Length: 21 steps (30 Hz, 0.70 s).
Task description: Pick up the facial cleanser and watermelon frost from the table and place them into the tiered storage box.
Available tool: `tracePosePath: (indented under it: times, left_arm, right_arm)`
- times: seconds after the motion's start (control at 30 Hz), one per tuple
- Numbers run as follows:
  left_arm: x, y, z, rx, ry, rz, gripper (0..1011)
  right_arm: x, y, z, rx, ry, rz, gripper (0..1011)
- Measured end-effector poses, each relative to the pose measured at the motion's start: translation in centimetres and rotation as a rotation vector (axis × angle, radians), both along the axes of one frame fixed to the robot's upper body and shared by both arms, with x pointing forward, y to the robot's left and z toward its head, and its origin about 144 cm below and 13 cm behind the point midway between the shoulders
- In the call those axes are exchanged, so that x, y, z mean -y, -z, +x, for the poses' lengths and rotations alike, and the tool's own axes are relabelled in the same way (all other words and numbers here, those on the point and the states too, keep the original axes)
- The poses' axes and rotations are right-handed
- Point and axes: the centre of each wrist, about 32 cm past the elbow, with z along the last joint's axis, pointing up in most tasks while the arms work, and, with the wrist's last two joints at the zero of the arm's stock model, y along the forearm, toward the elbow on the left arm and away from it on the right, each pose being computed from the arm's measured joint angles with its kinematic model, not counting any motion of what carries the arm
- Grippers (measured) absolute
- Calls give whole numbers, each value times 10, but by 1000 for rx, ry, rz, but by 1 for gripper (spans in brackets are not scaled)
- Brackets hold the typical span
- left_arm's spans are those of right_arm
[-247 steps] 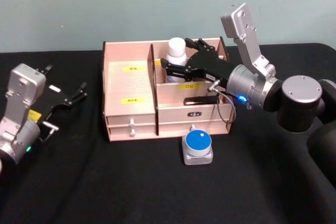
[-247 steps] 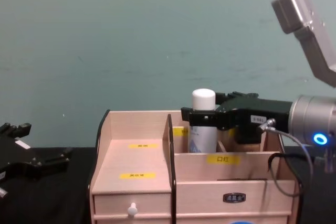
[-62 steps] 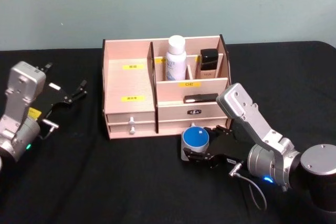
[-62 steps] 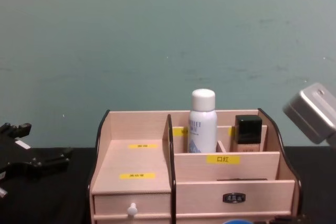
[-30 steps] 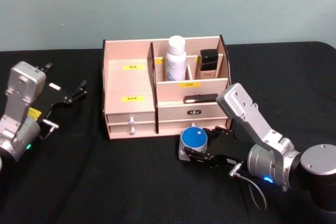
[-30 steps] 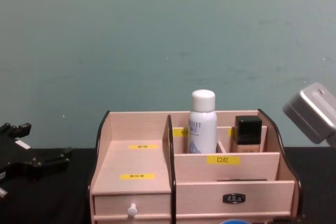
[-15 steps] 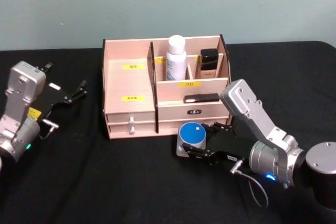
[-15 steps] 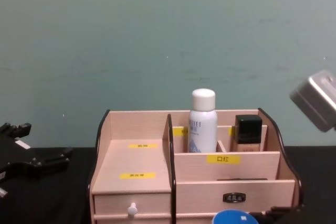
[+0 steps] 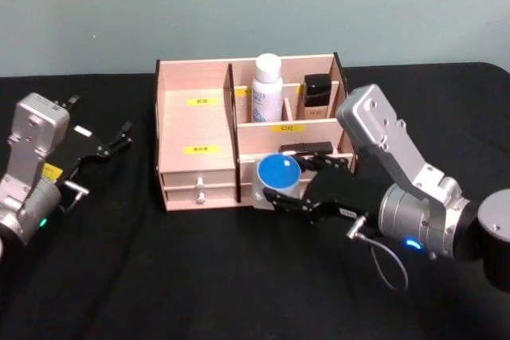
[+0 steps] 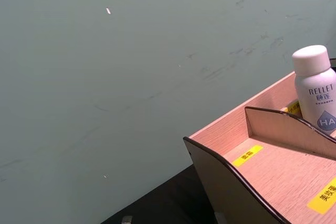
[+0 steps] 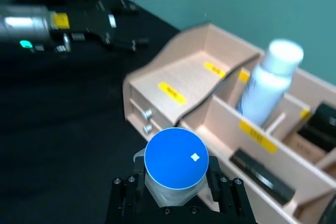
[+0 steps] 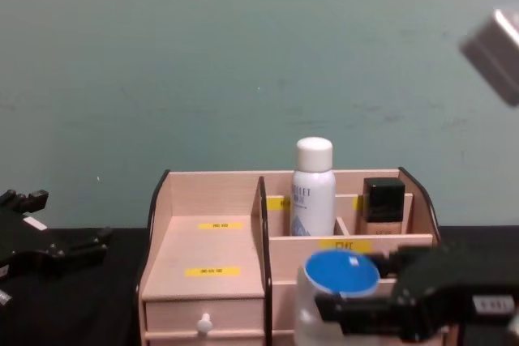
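A: Black cloth tabletop point(image 9: 199, 276), plain teal wall point(image 9: 239, 5) behind. Where to find the squat frosted jar with the flat bright blue lid point(image 9: 278, 171), the watermelon frost?

B: Lifted off the tabletop, just before the front right part of the pale wooden tiered storage box with dark-edged sides point(image 9: 195, 129). Clamped by the right hand point(image 9: 280, 197), fingers pressed on both sides of the frosted body, below the lid.

A: And the tall slim white facial cleanser bottle with blue lettering point(image 9: 267, 89)?

B: Already upright in a rear compartment, beside a short beige bottle with a square black cap point(image 9: 316, 95). Left hand point(image 9: 107, 145) parked far to the left, spread open and empty.

A: Possible trouble from here?

B: Probably three kinds. First, slipping: smooth squarish body, narrow contact, so maybe sliding or turning between the fingers when moved quickly. Second, collision: if carried forward too low, likely to strike the front wall of the box and push the whole box back. Third, bad landing: a dark flat object point(image 9: 307, 149) lying in the front compartment, so a risk of tilting if set down on it.

A: And the cleanser?

B: Easy to knock over if approached too closely from the front.
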Motion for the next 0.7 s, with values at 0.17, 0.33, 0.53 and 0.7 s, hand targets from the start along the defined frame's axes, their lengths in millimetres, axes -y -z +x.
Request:
tracePosePath:
  times: [0.17, 0.33, 0.53, 0.7]
  left_arm:
    - [0, 0, 0, 0, 0, 0, 1009]
    - [0, 0, 0, 0, 0, 0, 1010]
    - [0, 0, 0, 0, 0, 0, 1009]
    - [0, 0, 0, 0, 0, 0, 1010]
  right_arm:
    - [-7, -16, 2, 41, -36, 21, 716]
    - [-19, -25, 7, 66, -67, 35, 716]
    - [-36, -29, 17, 75, -101, 44, 716]
    - [-50, -27, 29, 74, -114, 42, 715]
